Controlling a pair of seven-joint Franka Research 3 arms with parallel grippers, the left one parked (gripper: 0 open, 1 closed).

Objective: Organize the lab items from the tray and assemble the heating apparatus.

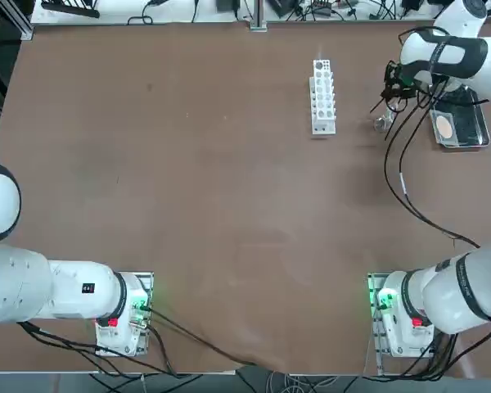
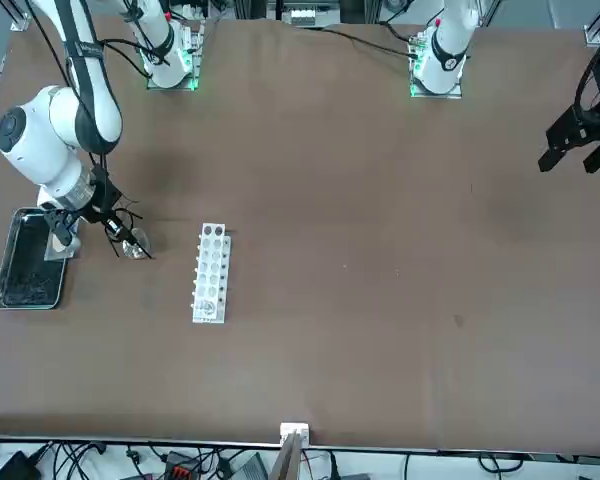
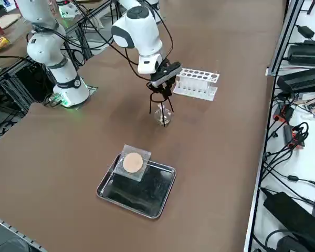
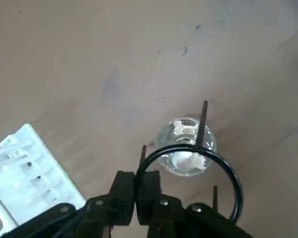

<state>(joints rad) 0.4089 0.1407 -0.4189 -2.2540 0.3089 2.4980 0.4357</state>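
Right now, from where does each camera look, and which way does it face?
Top: overhead, looking down; both arm bases at its bottom edge.
Front: across the table, facing the robot; right arm at left, tray below it.
Right side: raised, looking diagonally; right gripper holds the tripod stand over a small glass burner.
Wrist: looks down past its fingers.
Shared: white rack shows in all four.

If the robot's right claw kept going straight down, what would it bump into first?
The right claw is shut on a thin black ring stand, legs pointing down. Straight below sits a small clear glass lamp, but the stand would probably pass around it, so its legs meet the table first. Depth is hard to judge.
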